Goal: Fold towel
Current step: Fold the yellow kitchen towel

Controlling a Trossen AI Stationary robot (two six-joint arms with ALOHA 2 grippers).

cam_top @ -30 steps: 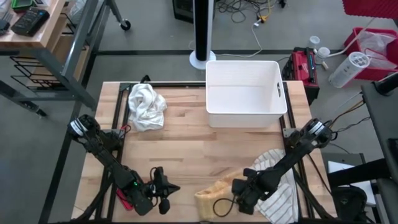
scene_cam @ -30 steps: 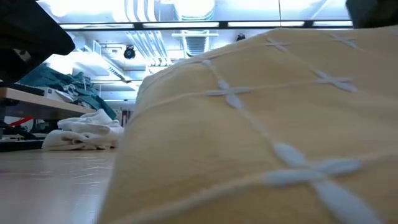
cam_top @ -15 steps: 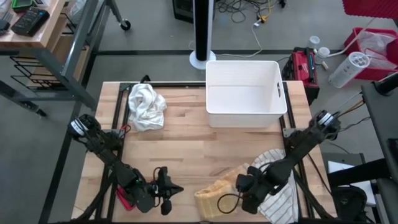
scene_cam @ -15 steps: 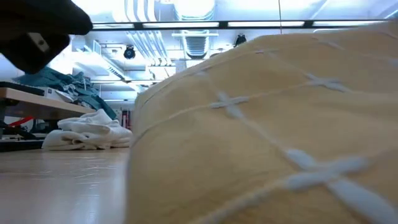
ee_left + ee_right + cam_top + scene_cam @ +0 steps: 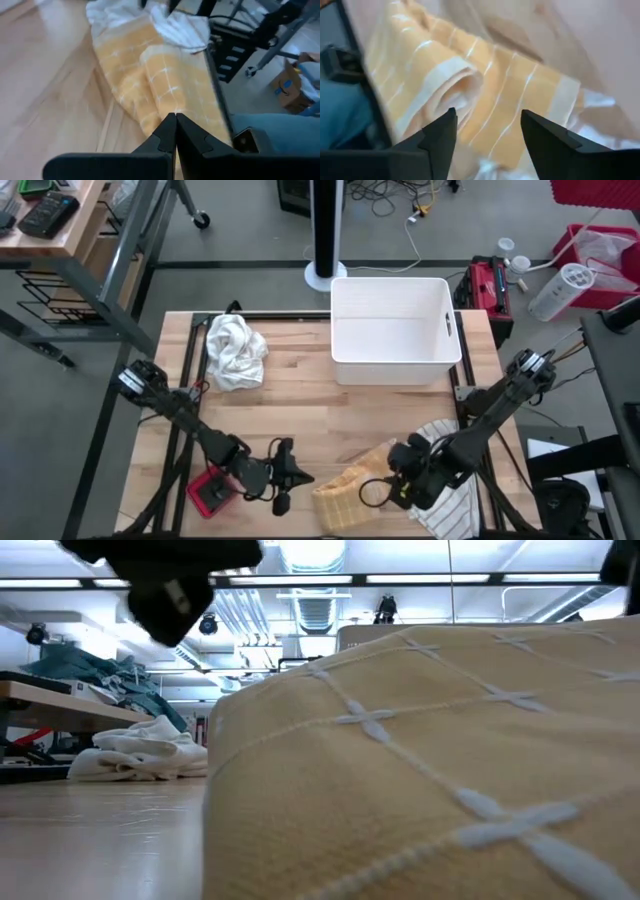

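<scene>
The yellow checked towel (image 5: 345, 492) lies bunched in loose folds at the table's near edge, and it fills the right of the low view (image 5: 450, 780). My left gripper (image 5: 300, 478) is shut and points at the towel's left end from just short of it; its wrist view shows the yellow towel (image 5: 150, 75) ahead of the shut fingers (image 5: 175, 122). My right gripper (image 5: 385, 488) hangs open above the towel's right end, with the towel's folds (image 5: 470, 85) below its spread fingers (image 5: 487, 125). It holds nothing.
A white striped cloth (image 5: 452, 485) lies under my right arm at the near right. A crumpled white towel (image 5: 235, 350) sits at the far left, and a white bin (image 5: 395, 330) at the far middle. A small red object (image 5: 210, 492) lies at the near left.
My right gripper has opened, let go of the yellow towel and risen above it. The towel's raised part has sunk back onto the table. My left gripper, still shut, has swung toward the table's right edge, up to the towel's left end.
</scene>
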